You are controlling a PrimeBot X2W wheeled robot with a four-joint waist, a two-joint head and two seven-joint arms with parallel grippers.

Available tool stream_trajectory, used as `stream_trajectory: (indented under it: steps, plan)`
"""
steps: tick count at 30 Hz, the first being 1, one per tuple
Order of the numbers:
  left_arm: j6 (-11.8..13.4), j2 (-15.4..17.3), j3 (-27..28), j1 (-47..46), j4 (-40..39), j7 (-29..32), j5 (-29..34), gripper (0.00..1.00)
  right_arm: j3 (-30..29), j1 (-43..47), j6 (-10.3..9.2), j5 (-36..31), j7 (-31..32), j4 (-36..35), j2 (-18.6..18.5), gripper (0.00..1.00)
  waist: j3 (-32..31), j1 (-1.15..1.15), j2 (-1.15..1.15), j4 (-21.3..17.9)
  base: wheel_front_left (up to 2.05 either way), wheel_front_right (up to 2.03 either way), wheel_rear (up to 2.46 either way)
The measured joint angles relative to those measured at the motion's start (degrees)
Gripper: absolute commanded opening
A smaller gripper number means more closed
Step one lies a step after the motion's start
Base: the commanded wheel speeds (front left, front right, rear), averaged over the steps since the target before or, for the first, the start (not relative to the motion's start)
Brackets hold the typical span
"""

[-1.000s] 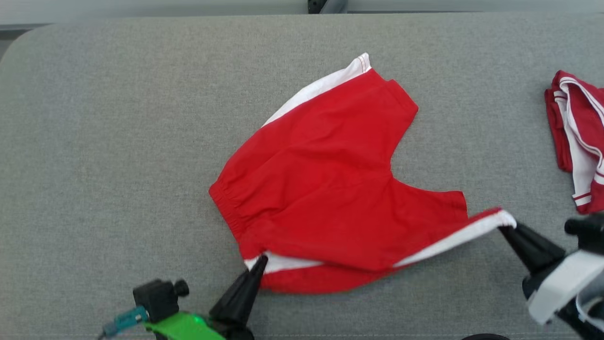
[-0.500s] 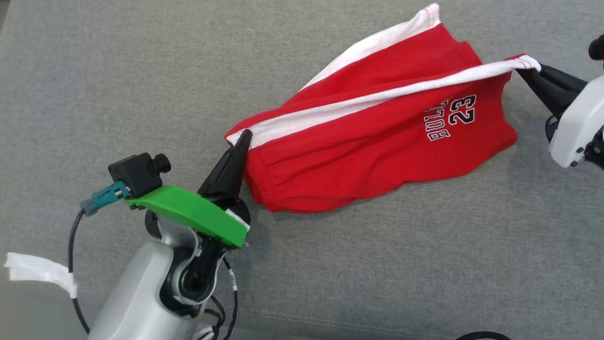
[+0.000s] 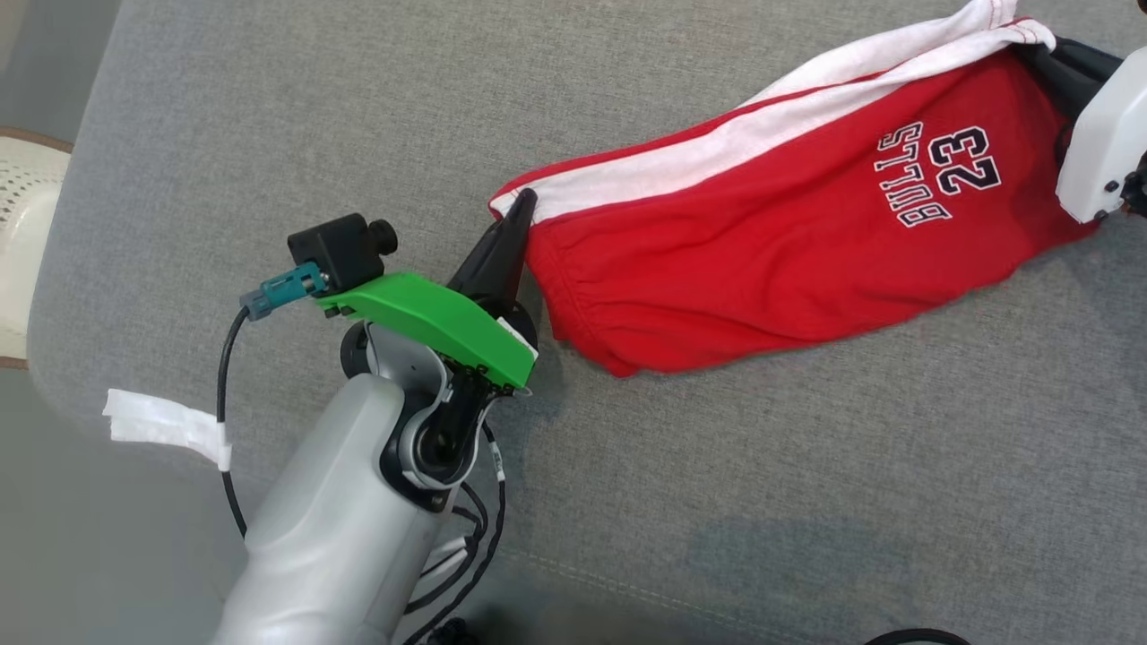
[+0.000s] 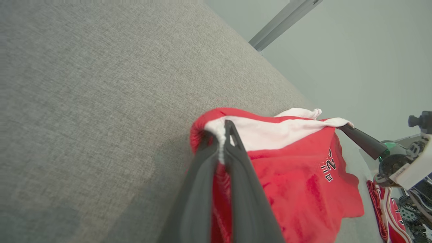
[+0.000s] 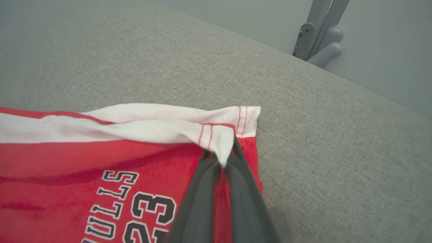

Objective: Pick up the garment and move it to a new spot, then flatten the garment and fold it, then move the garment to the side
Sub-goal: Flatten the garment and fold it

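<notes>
The garment (image 3: 789, 242) is a pair of red shorts with a white side stripe and a "BULLS 23" print. It lies doubled over on the grey cushion (image 3: 717, 502), print side up. My left gripper (image 3: 523, 202) is shut on the white waistband corner at the garment's left end. In the left wrist view, the left gripper (image 4: 225, 127) pinches that corner of the garment (image 4: 290, 182), and the right gripper (image 4: 341, 126) holds the far corner. My right gripper (image 3: 1047, 47) is shut on the white hem corner at the upper right. The right wrist view shows the right gripper (image 5: 226, 152) clamping the stitched hem of the garment (image 5: 67, 158).
A second red and white garment (image 4: 383, 212) lies past the right gripper in the left wrist view. A pale woven object (image 3: 22, 242) sits off the cushion's left edge. A metal frame post (image 5: 317, 30) stands behind the cushion. A white tag (image 3: 161, 425) hangs on the left arm's cable.
The head camera has shifted. Both grippers carried the near edge of the shorts up and over toward the far edge, so the shorts went from spread open to folded in half, print up.
</notes>
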Motion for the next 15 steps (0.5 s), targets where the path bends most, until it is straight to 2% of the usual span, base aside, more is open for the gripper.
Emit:
stream_trajectory:
  steps: [7, 8, 9, 11, 12, 15]
  plan:
    - [-0.4, -0.9, -1.4, -3.9, 5.6, -1.7, -1.0, 0.00, 2.7, -3.3, 0.01, 0.5, -1.3, 4.8, 0.0, 0.00, 1.0, 0.00, 0.00, 0.9, 0.00, 0.00, 0.00]
    - [-0.5, -0.9, -1.7, -4.0, 6.3, -1.7, -1.3, 0.00, 3.1, -3.6, 0.01, 0.4, -1.6, 5.3, 0.0, 0.42, 1.1, 0.00, 0.00, 0.9, 0.00, 0.00, 0.00]
    - [-0.5, -1.0, -2.0, -4.3, 7.0, -1.7, -1.8, 0.00, 3.6, -4.0, 0.01, 0.4, -2.0, 5.6, 0.1, 1.00, 1.1, 0.00, 0.00, 0.7, 0.00, 0.00, 0.00]
    - [-0.5, -1.0, -2.4, -4.7, 8.1, -1.9, -2.0, 0.36, 3.9, -4.4, 0.00, 0.4, -3.2, 6.6, 0.5, 1.00, 1.2, 0.00, 0.00, 0.5, 0.00, 0.00, 0.00]
    - [-0.6, -1.0, -2.5, -4.9, 8.6, -1.9, -2.2, 0.40, 4.2, -4.5, 0.00, 0.4, -3.7, 7.1, 0.7, 1.00, 1.2, 0.00, 0.00, 0.3, 0.00, 0.00, 0.00]
    - [-0.8, -1.0, -2.9, -5.0, 9.5, -2.4, -2.8, 0.40, 4.8, -4.8, 0.00, 0.6, -4.8, 8.3, 1.0, 1.00, 0.9, 0.00, 0.00, -0.2, 0.00, 0.00, 0.00]
